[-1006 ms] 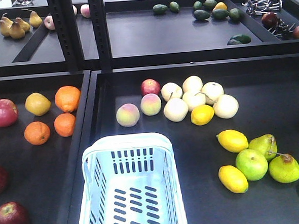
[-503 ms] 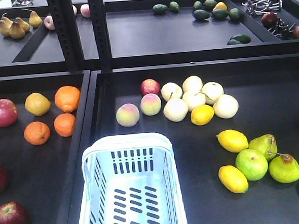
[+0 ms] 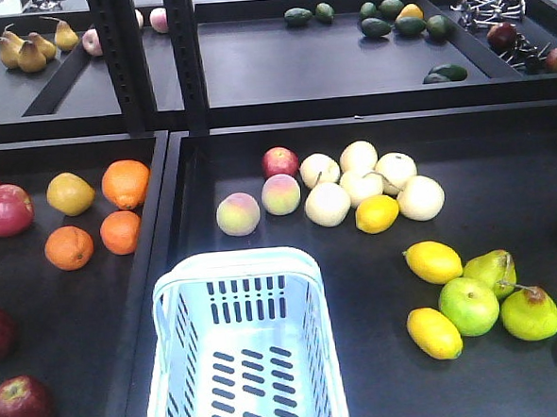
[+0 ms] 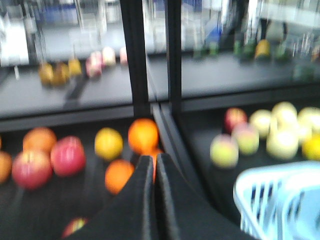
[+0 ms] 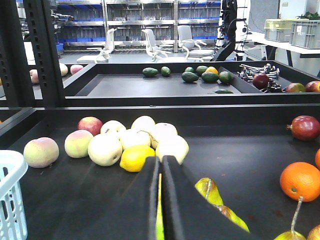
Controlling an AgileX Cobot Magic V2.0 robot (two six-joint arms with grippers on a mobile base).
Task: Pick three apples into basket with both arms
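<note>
Two dark red apples [image 3: 19,409] lie at the lower left of the front view; a third one I cannot find. The basket [image 3: 234,260] stands empty at the bottom centre, near them. I think an apple is firm and rather heavy, with smooth skin that can slip, so the fingers should close across its widest part, from above. The left gripper [image 4: 152,159] and the right gripper [image 5: 161,161] are both pressed closed, holding nothing. I can read no writing anywhere.
</note>
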